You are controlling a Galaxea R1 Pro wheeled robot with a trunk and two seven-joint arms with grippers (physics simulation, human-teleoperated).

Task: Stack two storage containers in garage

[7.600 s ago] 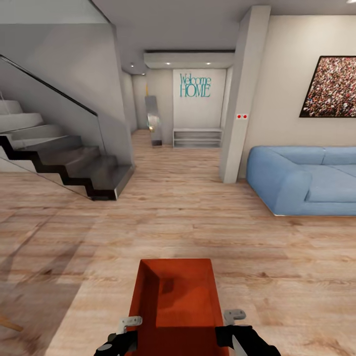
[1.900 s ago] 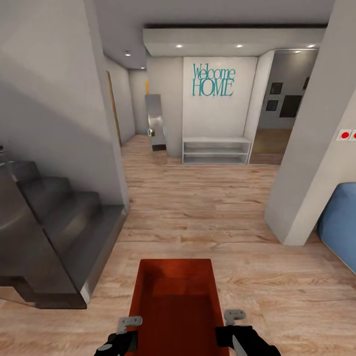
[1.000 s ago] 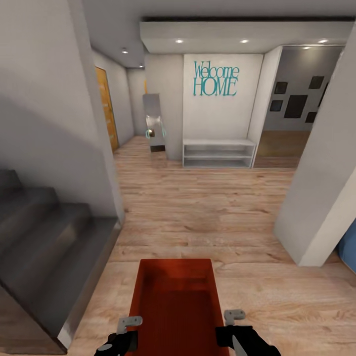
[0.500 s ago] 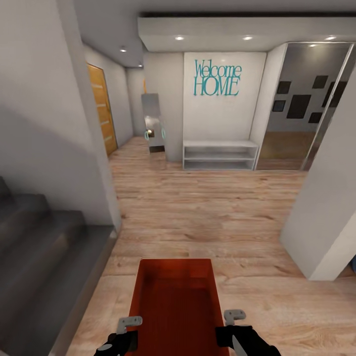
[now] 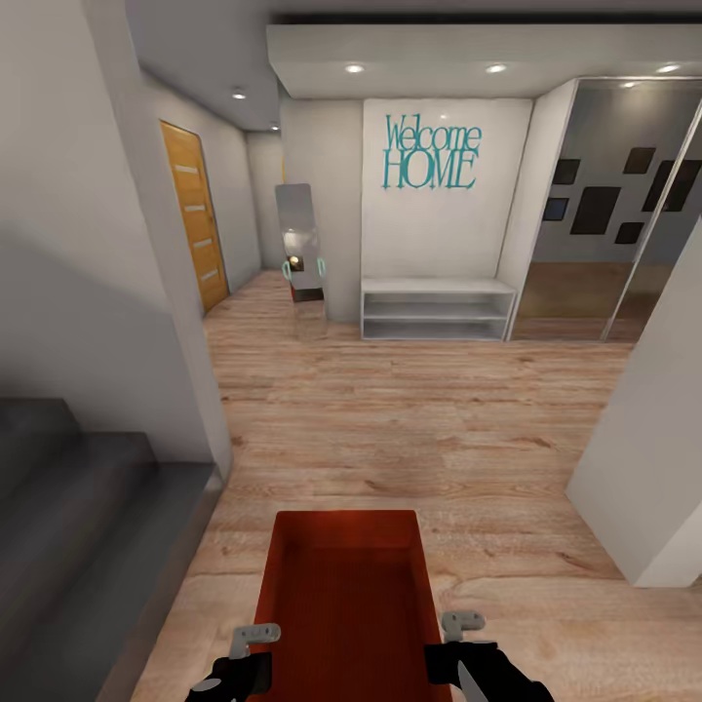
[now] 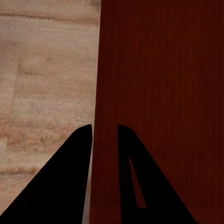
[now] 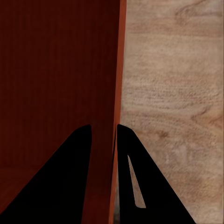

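Well, left pincer [image 6: 104, 133] & right pincer [image 7: 103, 133] each nipped thin on a side wall of the bin [image 5: 343, 595], carried betw. them above wood floor [image 5: 419, 419]; risks: bin slipping out on a jolt; clipping pillar [image 5: 648, 458] off the right pincer's side.

storage container's [image 5: 343, 595] near end is cut off by the frame edge.

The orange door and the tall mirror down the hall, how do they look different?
The orange door is set into the left wall, wooden orange with pale horizontal strips; the mirror is silvery grey and reflective, standing on the wood floor against the far wall beside the white shelf bench. The door has a square top; the mirror's top corners look rounded. The door looks taller. Both are tall, narrow, upright panels.
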